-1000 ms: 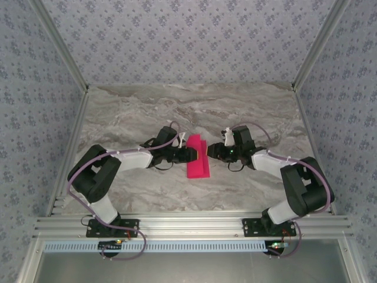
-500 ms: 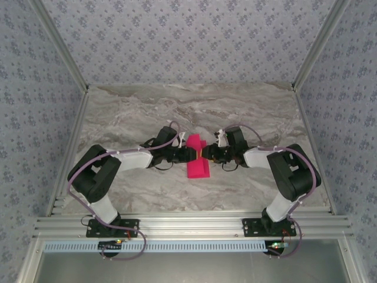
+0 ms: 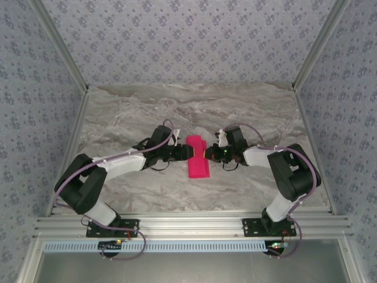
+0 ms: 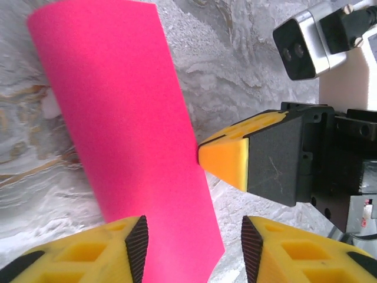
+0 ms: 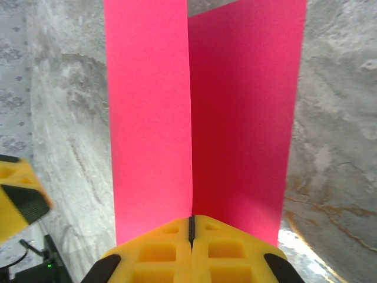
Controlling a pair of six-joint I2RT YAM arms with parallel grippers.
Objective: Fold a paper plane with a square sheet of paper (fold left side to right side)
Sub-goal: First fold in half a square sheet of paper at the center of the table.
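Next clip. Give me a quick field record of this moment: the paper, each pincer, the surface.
paper: square sheet of paper, magenta, folded into a narrow strip, two layers meeting at a crease
left pincer: open at the strip's left side, not clamping it
right pincer: shut on the strip's right edge
surface: marble-pattern table, paper near its middle

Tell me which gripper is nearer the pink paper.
Right. The right gripper is shut on one edge of the pink paper, pinching it. The left gripper sits open at the opposite side, its fingers raised above the paper without clamping.
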